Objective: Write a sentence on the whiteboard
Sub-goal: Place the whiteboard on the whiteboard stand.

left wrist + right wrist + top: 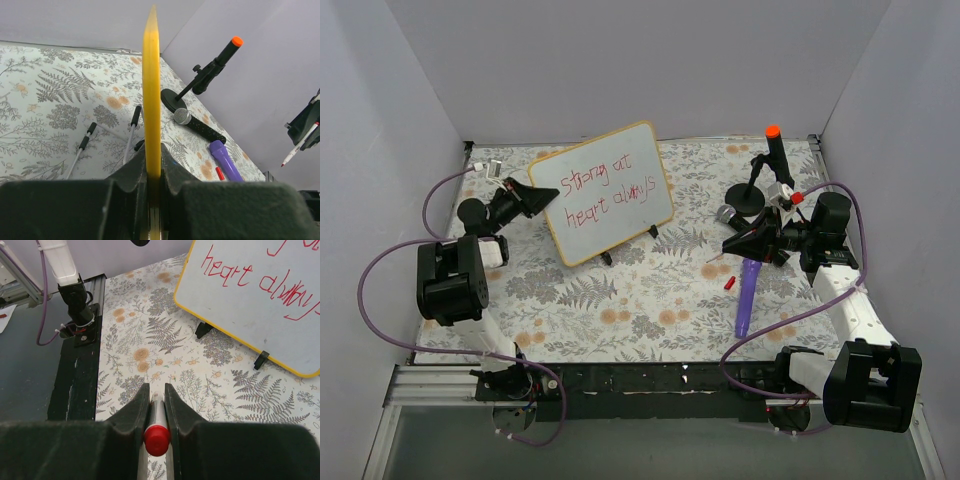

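Top external: the whiteboard (610, 205) stands propped on its black clip feet (607, 258), back-left of centre on the floral cloth (640, 310), with its face tilted up toward the camera. The sentence (603, 187) is on it in red, in two lines, and reads roughly "Strong at" over "heart always".

Your left gripper (533, 197) sits at the board's left edge. In the left wrist view the fingers are pinched tight on the yellow frame, which runs edge-on between them.

Your right gripper (157, 390) is well apart from the board, off to its right. Its fingers are closed hard on a marker (157, 412), with the red end toward the wrist camera. The right wrist view also catches the board's lower part, with "heart always" and two feet.

At back right you have a black mic stand (765, 170) with an orange tip. A microphone (725, 213) lies just beside its base. A purple object (747, 290) lies on the cloth near the right gripper, with a small red cap (729, 283) just beside it.
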`<state>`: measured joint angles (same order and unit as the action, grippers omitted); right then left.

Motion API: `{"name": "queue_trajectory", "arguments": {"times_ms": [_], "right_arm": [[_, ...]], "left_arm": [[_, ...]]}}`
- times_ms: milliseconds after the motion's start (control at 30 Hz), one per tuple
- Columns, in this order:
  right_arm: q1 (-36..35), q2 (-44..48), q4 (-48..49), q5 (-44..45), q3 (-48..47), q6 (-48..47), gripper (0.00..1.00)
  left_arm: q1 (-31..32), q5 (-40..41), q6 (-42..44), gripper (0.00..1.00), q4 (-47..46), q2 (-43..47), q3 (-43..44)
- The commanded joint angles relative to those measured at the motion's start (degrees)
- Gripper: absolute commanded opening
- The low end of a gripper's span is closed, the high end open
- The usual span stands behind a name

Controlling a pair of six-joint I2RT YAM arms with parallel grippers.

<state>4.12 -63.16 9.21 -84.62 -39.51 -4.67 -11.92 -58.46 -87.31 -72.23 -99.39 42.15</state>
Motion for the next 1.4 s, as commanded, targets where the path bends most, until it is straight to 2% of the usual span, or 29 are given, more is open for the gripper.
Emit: {"name": "queue_trajectory", "arguments": {"times_ms": [0, 167, 633, 733, 767, 867, 1133, 1167, 1333, 1367], "right_arm": [[0.3, 0.0, 1.9, -2.1, 0.1, -0.1, 0.01], [0.3, 0.0, 1.8, -2.1, 0.2, -0.2, 0.01], [0.3, 0.3, 1.9, -2.3, 0.2, -0.1, 0.01], [0.3, 0.4, 1.9, -2.4, 0.2, -0.1, 0.01], [0.4, 0.3, 1.8, -2.4, 0.2, -0.1, 0.01], [0.4, 0.4, 1.9, -2.5, 0.2, -0.1, 0.01], [0.3, 0.7, 1.9, -2.7, 0.1, -0.1, 0.01], [0.3, 0.7, 1.8, -2.7, 0.1, -0.1, 0.01], [0.3, 0.7, 1.9, -2.7, 0.1, -0.2, 0.01], [0.3, 0.7, 1.9, -2.7, 0.1, -0.1, 0.01]], "left_arm": [[-0.4, 2.6, 1.7, 0.00, -7.1, 0.5, -0.7], [-0.5, 2.2, 3.9, 0.00, -6.1, 0.4, -2.8], [-0.6, 0.3, 11.5, 0.08, -8.8, -0.2, -5.4], [-0.6, 1.1, 14.7, 0.14, -6.6, 0.6, -7.4], [-0.5, 2.0, 17.7, 0.20, -5.8, 0.9, -8.0], [-0.5, 3.0, 21.1, 0.29, -2.4, 1.7, -8.8], [-0.6, 4.2, 21.7, 0.40, -3.8, 3.0, -10.0], [-0.6, 4.3, 21.8, 0.46, -4.1, 3.4, -10.1], [-0.5, 5.5, 22.6, 0.52, -3.8, 4.9, -10.7], [-0.6, 5.7, 22.7, 0.58, -3.6, 5.3, -10.8]]}}
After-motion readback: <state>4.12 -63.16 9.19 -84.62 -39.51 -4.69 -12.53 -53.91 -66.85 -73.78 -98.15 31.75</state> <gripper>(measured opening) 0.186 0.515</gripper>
